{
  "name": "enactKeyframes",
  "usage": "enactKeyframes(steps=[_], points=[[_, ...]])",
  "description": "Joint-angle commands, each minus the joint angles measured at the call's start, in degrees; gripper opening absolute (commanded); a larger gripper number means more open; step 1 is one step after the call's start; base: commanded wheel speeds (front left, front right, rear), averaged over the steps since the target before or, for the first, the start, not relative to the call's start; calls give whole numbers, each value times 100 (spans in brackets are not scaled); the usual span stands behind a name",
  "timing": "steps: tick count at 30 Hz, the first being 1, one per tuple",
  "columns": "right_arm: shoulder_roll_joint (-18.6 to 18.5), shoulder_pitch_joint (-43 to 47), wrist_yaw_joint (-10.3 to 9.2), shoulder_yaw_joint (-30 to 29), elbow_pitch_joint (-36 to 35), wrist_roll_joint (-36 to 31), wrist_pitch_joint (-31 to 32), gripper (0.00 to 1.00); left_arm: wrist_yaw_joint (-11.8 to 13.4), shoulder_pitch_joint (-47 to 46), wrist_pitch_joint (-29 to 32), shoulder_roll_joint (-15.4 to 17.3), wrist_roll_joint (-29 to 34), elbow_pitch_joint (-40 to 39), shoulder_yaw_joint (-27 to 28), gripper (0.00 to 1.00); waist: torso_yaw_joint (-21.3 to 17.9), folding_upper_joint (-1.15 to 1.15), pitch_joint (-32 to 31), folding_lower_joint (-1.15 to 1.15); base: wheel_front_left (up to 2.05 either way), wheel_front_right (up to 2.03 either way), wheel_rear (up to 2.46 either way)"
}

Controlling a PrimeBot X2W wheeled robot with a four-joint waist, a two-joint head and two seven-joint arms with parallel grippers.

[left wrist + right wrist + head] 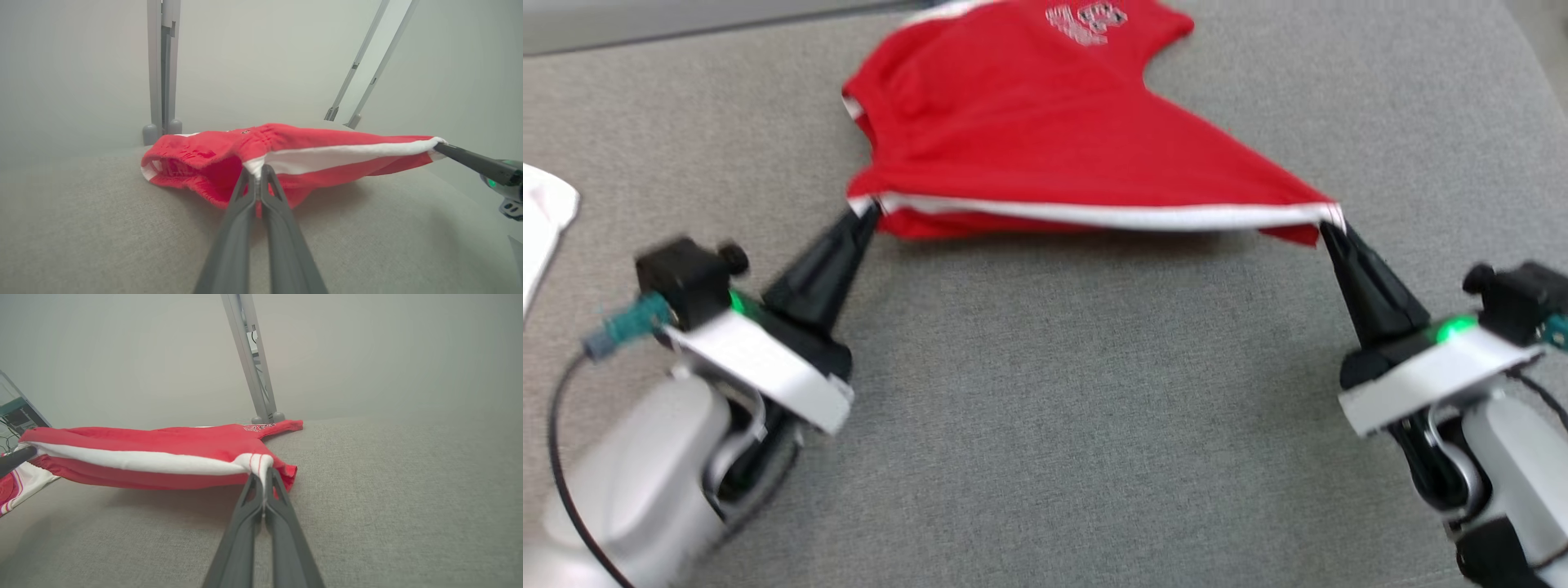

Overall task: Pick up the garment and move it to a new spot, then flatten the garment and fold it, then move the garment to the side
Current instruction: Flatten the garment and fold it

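A soft red fabric garment (1045,131) with a white hem band and a white printed logo sits in the upper middle of the head view. Its far part rests on the surface, while its near hem is lifted and stretched taut. At centre left, the left gripper (866,211) is pinched closed on the hem's left corner. At centre right, the right gripper (1330,222) is clamped on the right corner. The cloth looks light and limp, likely to bunch if slackened, so the banded hem corners seem the best holds. Below lies a grey woven surface (1062,408), with a white cloth (547,216) at the left edge. In the left wrist view, a grey metal post (162,69) stands against a pale wall (73,61).
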Motion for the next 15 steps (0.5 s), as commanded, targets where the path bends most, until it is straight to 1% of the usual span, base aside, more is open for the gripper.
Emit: enactKeyframes(steps=[1, 5, 6, 15], points=[[-65, 242, 0, -66, -116, 8, 27, 0, -1, 303, -29, -76, 116, -75, 129, 0, 78, 0, -182, -1, 0, 0, 0], [-112, 970, 0, -294, -547, -37, 177, 0, -2, 1117, -30, -375, 470, -390, 603, 0, 94, 0, -501, -1, 0, 0, 0], [-98, 1351, 0, -425, -763, -92, 269, 0, -2, 1563, -30, -514, 623, -553, 821, 0, 76, 0, -674, -1, 0, 0, 0], [138, 2900, 0, -980, -1868, -503, 906, 0, -2, 3509, -31, -1012, 1226, -1397, 1775, 0, -80, 0, -1371, -1, 0, 0, 0]])
